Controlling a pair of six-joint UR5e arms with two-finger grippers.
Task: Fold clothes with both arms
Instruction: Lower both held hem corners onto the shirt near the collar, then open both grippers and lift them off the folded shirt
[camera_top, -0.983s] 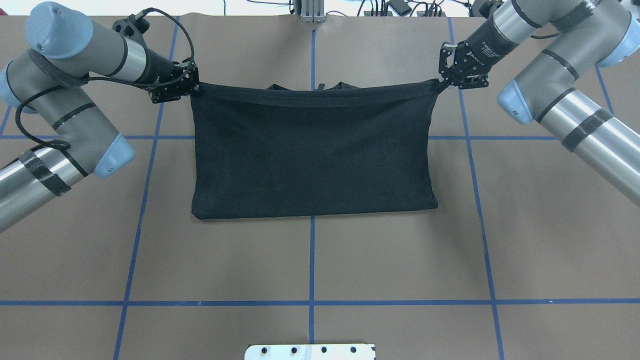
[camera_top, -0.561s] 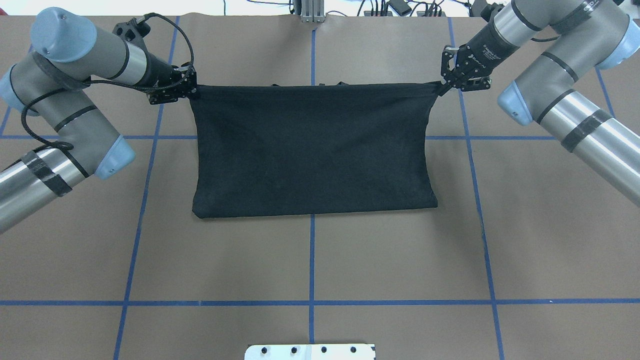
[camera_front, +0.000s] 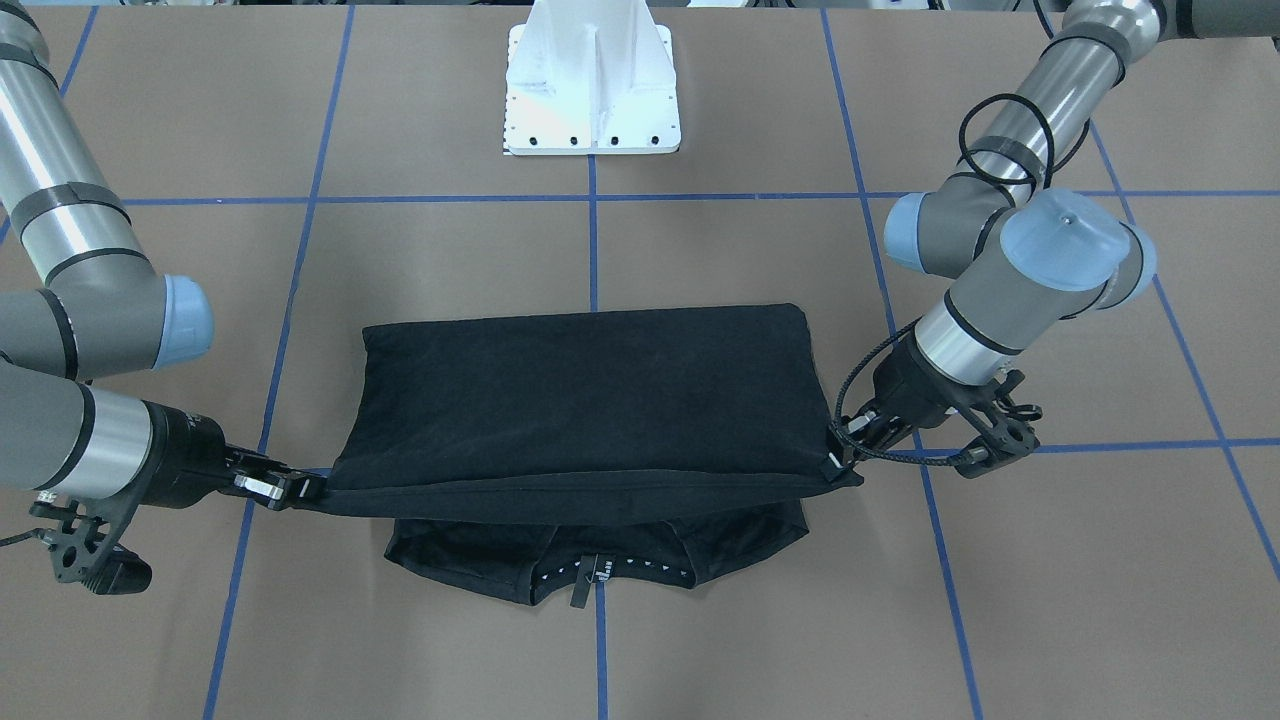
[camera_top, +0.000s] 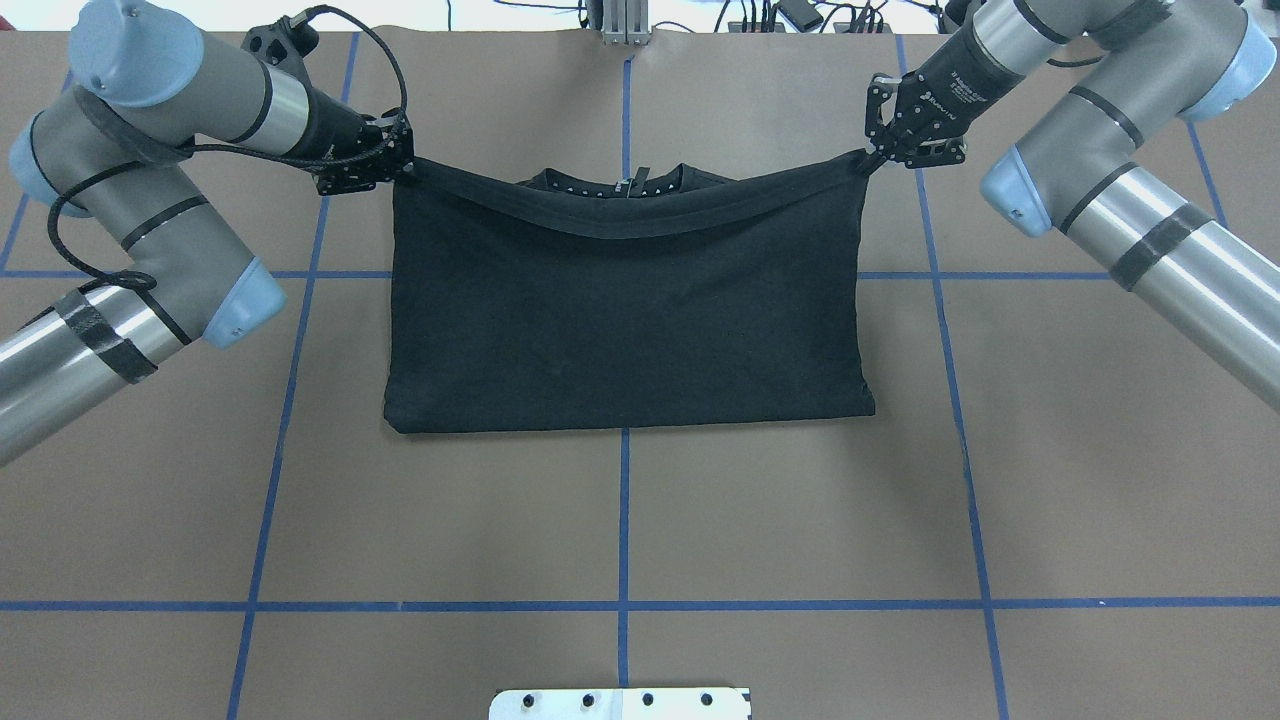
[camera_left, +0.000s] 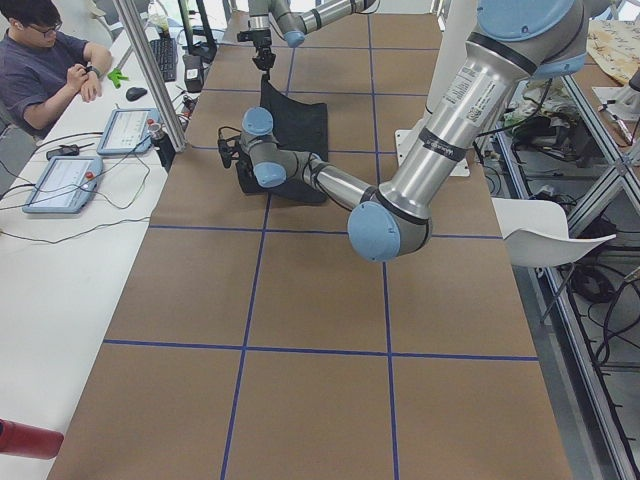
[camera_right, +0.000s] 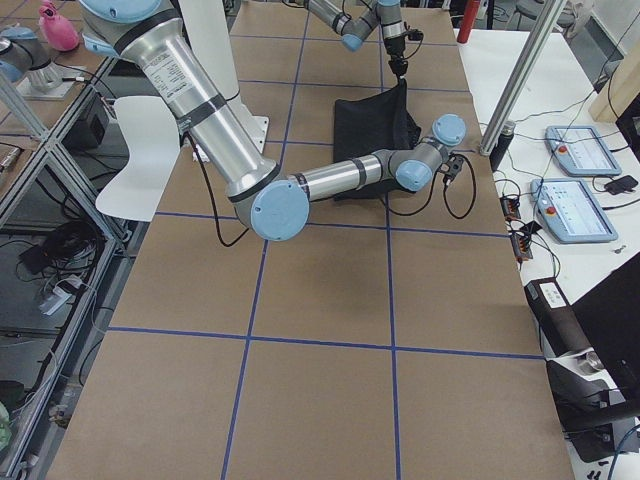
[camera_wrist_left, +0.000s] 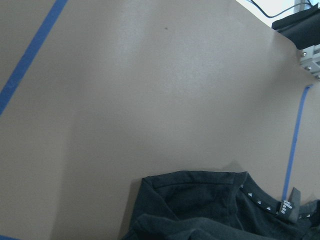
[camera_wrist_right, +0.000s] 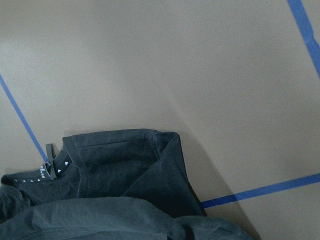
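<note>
The clothes are one black T-shirt (camera_top: 625, 310) lying doubled over on the brown table, plain side up. Its upper layer's far edge is lifted off the table and sags in the middle. My left gripper (camera_top: 405, 168) is shut on that edge's left corner, and my right gripper (camera_top: 868, 160) is shut on its right corner. Beneath the raised edge, the collar (camera_top: 625, 183) with its small tag lies flat. In the front-facing view the left gripper (camera_front: 838, 455) and right gripper (camera_front: 300, 490) hold the shirt (camera_front: 590, 400) stretched above the collar (camera_front: 595, 570). Both wrist views show the collar part (camera_wrist_left: 287, 207) (camera_wrist_right: 50, 170) below.
Blue tape lines (camera_top: 624, 520) divide the table into squares. The white base plate (camera_top: 620, 703) sits at the near edge. A person (camera_left: 45, 60) sits at a side desk with teach pendants (camera_left: 60, 180). More pendants (camera_right: 575, 150) lie beyond the far edge.
Both grippers have moved slightly away from the robot and toward each other. The held edge, taut and straight before, now sags and the collar shows beyond it.
</note>
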